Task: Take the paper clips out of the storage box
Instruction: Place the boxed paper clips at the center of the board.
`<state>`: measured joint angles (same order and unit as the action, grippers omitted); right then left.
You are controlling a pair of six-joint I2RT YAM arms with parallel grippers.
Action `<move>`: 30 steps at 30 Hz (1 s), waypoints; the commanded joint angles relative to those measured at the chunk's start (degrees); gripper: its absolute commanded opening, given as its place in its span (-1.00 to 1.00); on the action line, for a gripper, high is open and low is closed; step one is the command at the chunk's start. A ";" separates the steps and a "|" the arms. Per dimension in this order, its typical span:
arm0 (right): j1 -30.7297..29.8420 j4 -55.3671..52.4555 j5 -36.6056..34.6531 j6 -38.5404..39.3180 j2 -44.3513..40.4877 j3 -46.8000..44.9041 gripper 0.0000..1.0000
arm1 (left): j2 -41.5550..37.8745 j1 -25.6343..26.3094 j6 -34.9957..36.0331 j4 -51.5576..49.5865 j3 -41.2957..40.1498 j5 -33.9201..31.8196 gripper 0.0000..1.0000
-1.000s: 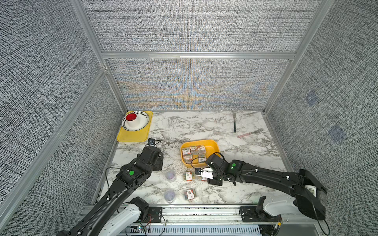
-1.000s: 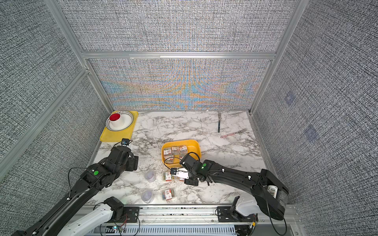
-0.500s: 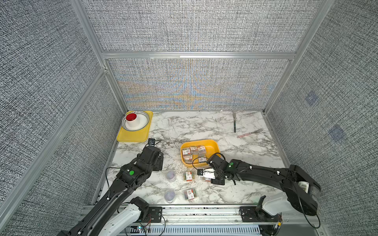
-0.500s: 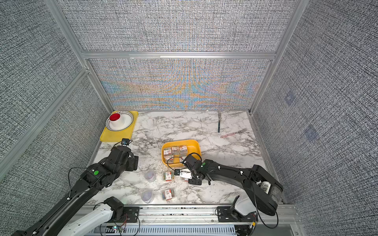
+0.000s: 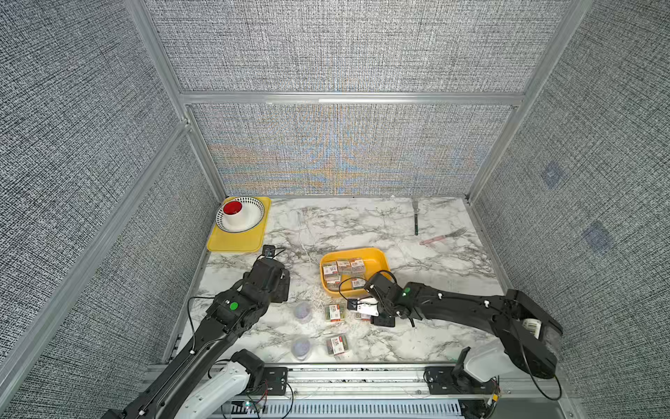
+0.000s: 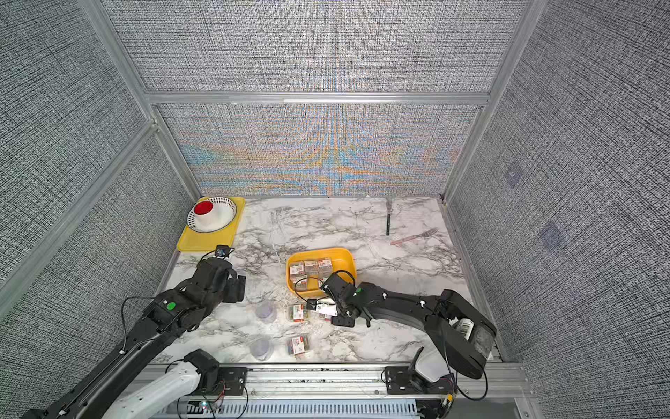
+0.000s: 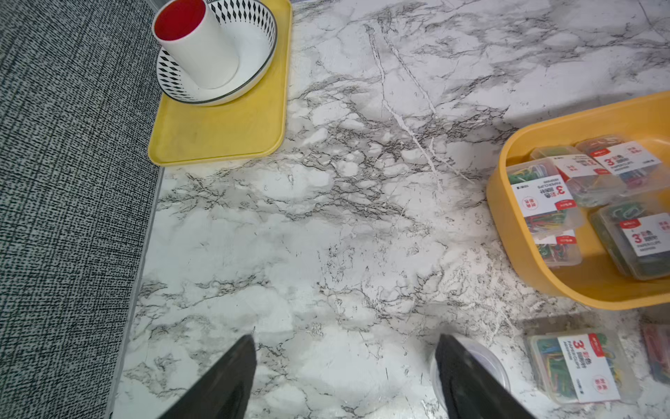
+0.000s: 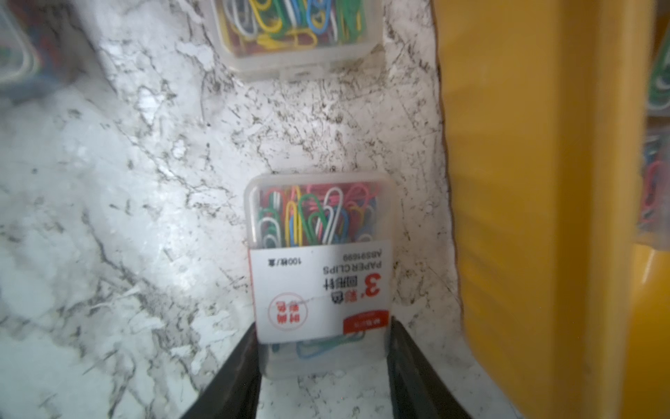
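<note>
The right pincer (image 8: 322,326) is clamping one paper clip box (image 8: 319,232) by its sides, just outside the storage box (image 8: 525,217) wall; whether it is touching the marble tabletop (image 8: 108,217) I cannot tell. The left pincer (image 7: 344,344) is hovering, fingers apart, beside a round tub (image 7: 489,362). Grey woven walls (image 5: 326,54) are enclosing the cell. In both top views the right arm is mostly hiding that box, while other boxes (image 5: 342,266) are showing inside the storage box.

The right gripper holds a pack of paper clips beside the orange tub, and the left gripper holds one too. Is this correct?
Not quite. The left gripper holds nothing: the left wrist view shows its jaws open and empty. The right gripper does hold a pack beside the orange tub.
</note>
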<state>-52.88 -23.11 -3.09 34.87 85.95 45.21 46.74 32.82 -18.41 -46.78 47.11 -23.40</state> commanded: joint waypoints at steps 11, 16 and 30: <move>-0.03 -0.70 -1.37 0.65 2.32 0.27 0.08 | -0.07 -0.21 0.57 0.77 -0.06 0.90 0.63; -0.03 -1.45 -1.48 0.20 1.45 0.24 0.22 | -0.16 -0.21 0.58 0.73 -0.04 0.90 0.63; -0.62 -4.41 -4.11 -1.05 -5.17 4.08 0.48 | -0.38 -0.21 0.58 0.81 -0.04 0.81 0.63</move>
<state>-53.36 -26.44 -6.17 34.89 82.50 48.42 46.39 32.75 -18.04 -46.76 47.07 -22.50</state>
